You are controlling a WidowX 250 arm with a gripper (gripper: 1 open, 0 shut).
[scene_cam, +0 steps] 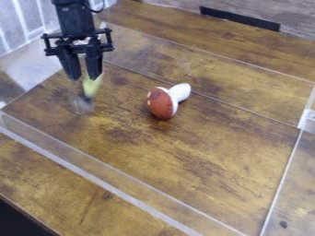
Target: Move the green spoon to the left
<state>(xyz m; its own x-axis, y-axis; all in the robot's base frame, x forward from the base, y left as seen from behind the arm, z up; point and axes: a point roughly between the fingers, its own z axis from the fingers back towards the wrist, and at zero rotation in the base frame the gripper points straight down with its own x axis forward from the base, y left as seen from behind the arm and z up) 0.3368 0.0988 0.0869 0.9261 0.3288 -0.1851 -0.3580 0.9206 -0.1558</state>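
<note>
Yellow-green plastic marks the handle of the green spoon [87, 92], which is seen at the upper left of the frame, its silver bowl low against the wooden worktop [197, 157]. The gripper [83, 76] is positioned directly above it; the jaws are spread around the handle, and whether any grip remains cannot be told. If the arm is lifted while a finger is touching, the spoon may be dragged rightwards towards the mushroom [167, 100].

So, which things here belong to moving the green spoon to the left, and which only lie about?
For the job:
- green spoon
- gripper, jaws parted over the spoon

Just lying about:
- toy mushroom
- wooden table
</note>
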